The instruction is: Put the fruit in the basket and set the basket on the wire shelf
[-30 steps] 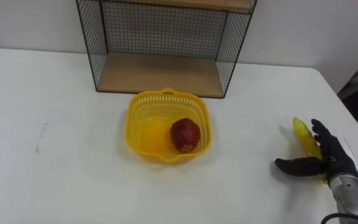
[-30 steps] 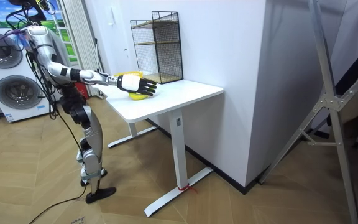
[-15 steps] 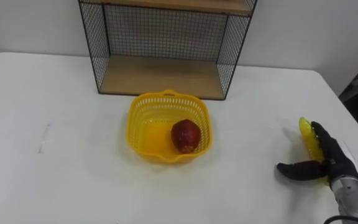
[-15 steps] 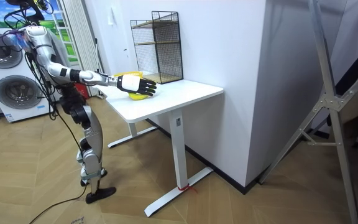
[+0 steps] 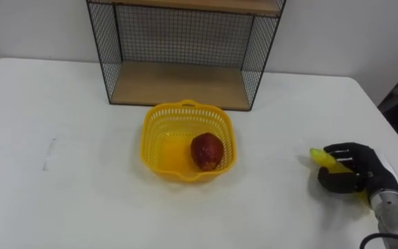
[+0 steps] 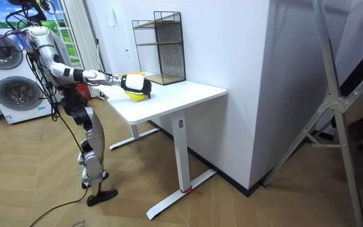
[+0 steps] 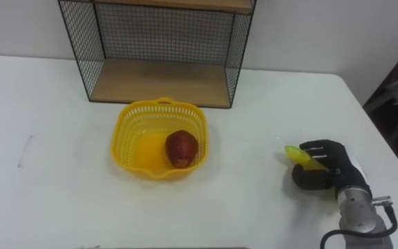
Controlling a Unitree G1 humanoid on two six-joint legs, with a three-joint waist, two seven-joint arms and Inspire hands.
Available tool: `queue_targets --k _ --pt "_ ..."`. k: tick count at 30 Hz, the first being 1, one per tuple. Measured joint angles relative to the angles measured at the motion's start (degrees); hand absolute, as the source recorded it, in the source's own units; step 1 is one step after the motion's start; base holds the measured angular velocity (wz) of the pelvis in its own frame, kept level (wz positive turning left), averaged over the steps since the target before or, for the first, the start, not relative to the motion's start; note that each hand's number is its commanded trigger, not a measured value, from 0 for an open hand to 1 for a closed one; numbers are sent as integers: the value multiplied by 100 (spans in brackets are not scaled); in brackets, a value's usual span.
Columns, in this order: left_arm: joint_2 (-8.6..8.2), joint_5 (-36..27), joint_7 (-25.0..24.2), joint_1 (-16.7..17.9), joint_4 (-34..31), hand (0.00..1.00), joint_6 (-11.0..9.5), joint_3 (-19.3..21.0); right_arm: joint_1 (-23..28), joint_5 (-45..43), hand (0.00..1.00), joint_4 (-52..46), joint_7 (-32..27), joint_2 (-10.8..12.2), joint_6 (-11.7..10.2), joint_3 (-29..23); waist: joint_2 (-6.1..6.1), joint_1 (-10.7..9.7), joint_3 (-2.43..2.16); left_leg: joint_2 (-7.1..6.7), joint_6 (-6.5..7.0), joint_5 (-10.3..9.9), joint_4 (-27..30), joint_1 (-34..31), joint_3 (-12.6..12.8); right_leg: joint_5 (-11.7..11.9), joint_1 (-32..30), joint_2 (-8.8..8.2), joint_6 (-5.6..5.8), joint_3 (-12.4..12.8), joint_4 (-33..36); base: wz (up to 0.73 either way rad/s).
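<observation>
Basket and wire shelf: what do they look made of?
Basket: likely moulded plastic, glossy yellow, judging by its uniform colour and slotted lattice walls. Wire shelf: thin black metal mesh sides, apparently painted matte; its boards look like light wood or wood-look laminate.

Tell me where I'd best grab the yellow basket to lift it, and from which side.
Probably by the small lip on the near rim of the basket, coming from above on the robot's side. The apple lies in its right half, so fingers have room left of it. The right hand is closing on the banana, so it must release that first.
</observation>
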Motion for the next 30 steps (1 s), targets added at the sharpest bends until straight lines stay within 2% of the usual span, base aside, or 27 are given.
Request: queue_targets --k 20,23,25,28,30 --pt "4 -7 13 -170 224 0 -1 -38 13 2 100 -40 -71 0 46 24 4 114 7 -6 0 0 -34 -41 3 0 -59 6 0 14 -9 0" --pt "16 -15 12 -182 223 0 -1 -145 98 60 100 -453 32 15 177 201 23 138 21 -8 0 0 -41 -55 68 0 -87 15 0 51 1 -9" --pt "16 -14 12 -190 222 0 -1 -152 120 274 100 -725 110 37 177 383 42 140 33 -7 0 0 -48 -58 97 0 -102 22 0 83 -1 -7" --pt "15 -5 13 -228 189 0 -37 -154 128 535 100 -1127 252 85 177 582 33 145 15 -10 0 0 -40 -117 109 0 -158 16 0 75 2 0" --pt "15 -7 20 -205 155 0 -59 -157 128 779 100 -1410 319 92 172 688 46 161 21 -6 0 0 -39 -122 148 0 -175 16 0 85 1 -2"
